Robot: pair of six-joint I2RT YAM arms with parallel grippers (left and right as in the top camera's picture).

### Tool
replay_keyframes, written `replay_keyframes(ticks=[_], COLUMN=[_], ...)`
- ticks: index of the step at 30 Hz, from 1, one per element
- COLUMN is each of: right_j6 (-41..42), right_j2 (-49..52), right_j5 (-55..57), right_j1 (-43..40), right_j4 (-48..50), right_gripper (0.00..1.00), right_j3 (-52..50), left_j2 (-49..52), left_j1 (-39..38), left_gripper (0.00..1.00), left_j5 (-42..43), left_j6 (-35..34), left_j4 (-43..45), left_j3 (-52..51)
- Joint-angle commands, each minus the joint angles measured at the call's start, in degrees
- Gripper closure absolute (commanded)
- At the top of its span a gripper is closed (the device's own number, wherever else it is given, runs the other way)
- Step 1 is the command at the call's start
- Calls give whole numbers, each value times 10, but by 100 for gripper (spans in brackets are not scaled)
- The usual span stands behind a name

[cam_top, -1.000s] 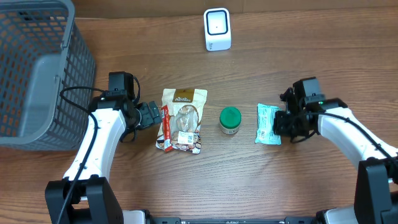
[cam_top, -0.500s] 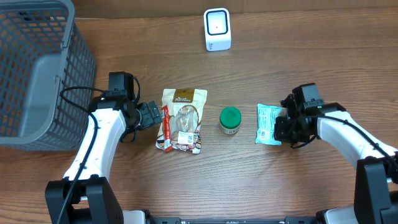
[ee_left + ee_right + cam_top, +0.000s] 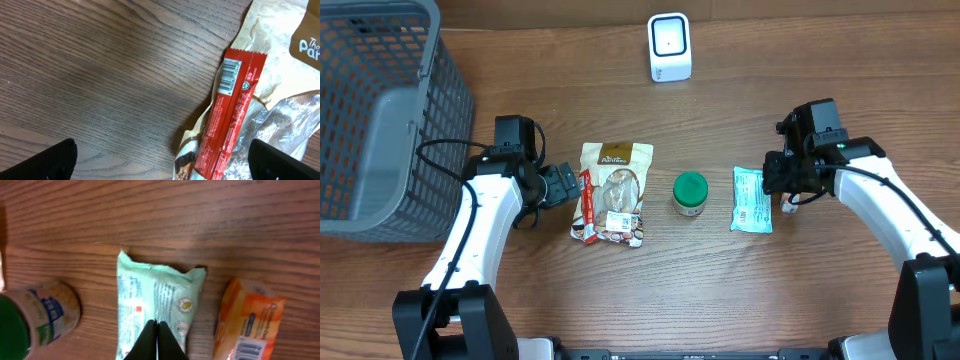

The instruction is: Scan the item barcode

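Left gripper (image 3: 563, 186): seen spread fully wide, with nothing between the jaws. In its wrist view only the two dark fingertips (image 3: 47, 161) are caught, cut off at the bottom corners.
Right gripper (image 3: 156, 332): closed tight, the fingers pressed together into one dark wedge above the green packet. Nothing is seen held, and whether the tips touch the packet cannot be told.
Red bar (image 3: 231, 112): laid along the left edge of the snack bag, just beside the left gripper. A barcode (image 3: 230, 76) is shown face up at its upper end. Its lower end is cut off by the frame.
Snack bag (image 3: 615, 190): laid flat on the table (image 3: 740, 290) between the left gripper and the jar. A white label (image 3: 617, 218) is seen on its lower part, with print too small to be read.
Jar (image 3: 690, 194): stood upright with a green lid, between the snack bag and the green packet and touching neither. It is cut off at the left edge of the right wrist view.
Green packet (image 3: 751, 199): laid flat just to the right of the jar; its print cannot be made out.
Orange packet (image 3: 248, 322): laid just beside the green packet, on the side away from the jar. Part of a second barcode is seen at its lower end, cut by the frame. From overhead it is almost wholly hidden beneath the right arm.
Scanner (image 3: 669, 47): stood at the far side of the table, well apart from every item and both grippers.
Basket (image 3: 380, 110): placed at the left, cut off by the top and left edges.
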Motion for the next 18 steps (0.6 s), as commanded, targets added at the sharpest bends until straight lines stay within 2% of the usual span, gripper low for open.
replay_keyframes(ticks=[1, 9, 18], right_j6=[0, 2, 2], right_j2=[4, 43, 78], right_j5=[24, 22, 9], right_j1=[-2, 3, 18], right_j4=[18, 61, 82], right_gripper=[96, 96, 96], right_j3=[-20, -54, -42], left_j2=[-2, -2, -2], left_j1=[-2, -2, -2], left_gripper=[0, 0, 0], left_j5=[-1, -2, -1], left_j6=[-5, -5, -5], left_j4=[1, 1, 1], left_j3=[9, 9, 9])
